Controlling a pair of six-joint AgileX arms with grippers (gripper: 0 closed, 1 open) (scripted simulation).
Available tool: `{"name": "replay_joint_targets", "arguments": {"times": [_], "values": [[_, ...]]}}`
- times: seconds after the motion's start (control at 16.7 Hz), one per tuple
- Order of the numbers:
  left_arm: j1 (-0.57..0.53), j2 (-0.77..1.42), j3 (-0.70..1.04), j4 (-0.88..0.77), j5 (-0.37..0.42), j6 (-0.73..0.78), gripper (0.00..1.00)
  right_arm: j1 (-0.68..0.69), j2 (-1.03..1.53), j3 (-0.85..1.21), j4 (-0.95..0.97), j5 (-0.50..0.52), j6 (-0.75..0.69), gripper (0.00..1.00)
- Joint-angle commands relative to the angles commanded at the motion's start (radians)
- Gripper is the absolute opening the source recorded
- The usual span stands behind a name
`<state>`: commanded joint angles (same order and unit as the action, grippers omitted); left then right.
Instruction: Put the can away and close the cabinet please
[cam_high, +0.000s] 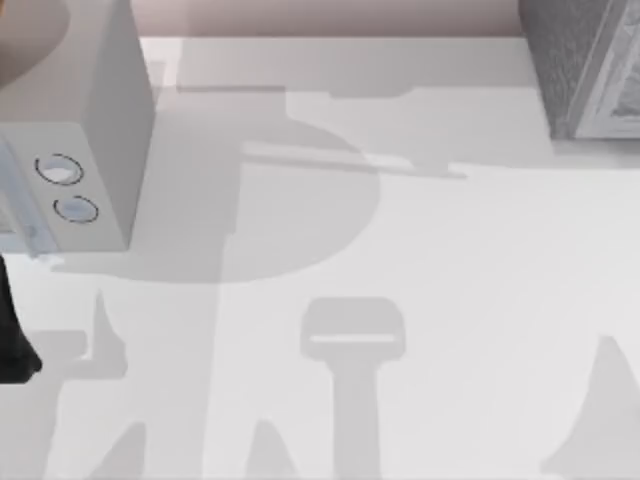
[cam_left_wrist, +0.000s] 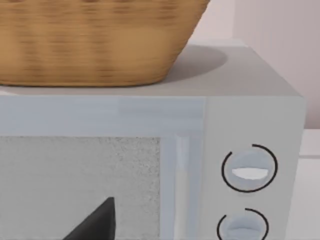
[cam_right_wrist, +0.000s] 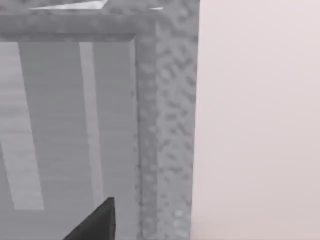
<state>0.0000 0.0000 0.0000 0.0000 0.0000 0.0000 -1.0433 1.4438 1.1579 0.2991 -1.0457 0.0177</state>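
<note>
The cabinet (cam_high: 585, 65), a dark grey speckled box with a lighter patterned front panel, stands at the far right corner of the white table (cam_high: 420, 270) in the top view, cut off by the picture's edge. The right wrist view looks closely at the cabinet (cam_right_wrist: 167, 125): its speckled frame edge runs up the middle, a smoother grey striped panel lies beside it, and a plain pale wall is on the other side. One dark fingertip (cam_right_wrist: 97, 222) of the right gripper pokes into that view in front of the panel; whether the fingers are spread or pressed together I cannot tell. At the left of the table stands a pale grey box with two round dials (cam_high: 85, 150). The left wrist view faces this box's front, with the dials (cam_left_wrist: 249, 169) beside a speckled window, and a woven basket (cam_left_wrist: 95, 40) sits on top of the box. A dark fingertip (cam_left_wrist: 100, 222) of the left gripper shows in front of the window; its state cannot be told either. A dark piece of the left arm (cam_high: 12, 335) shows at the table's left edge in the top view
</note>
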Motion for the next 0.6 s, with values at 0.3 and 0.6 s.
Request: {"name": "replay_joint_targets", "arguments": {"times": [0.3, 0.6], "values": [[0.000, 0.000, 0.000, 0.000, 0.000, 0.000, 1.00, -0.003, -0.059, 0.358, -0.428, 0.002, 0.001, 1.00], [0.000, 0.000, 0.000, 0.000, 0.000, 0.000, 1.00, 0.002, -0.100, 0.563, -0.667, 0.011, 0.003, 1.00]]}}
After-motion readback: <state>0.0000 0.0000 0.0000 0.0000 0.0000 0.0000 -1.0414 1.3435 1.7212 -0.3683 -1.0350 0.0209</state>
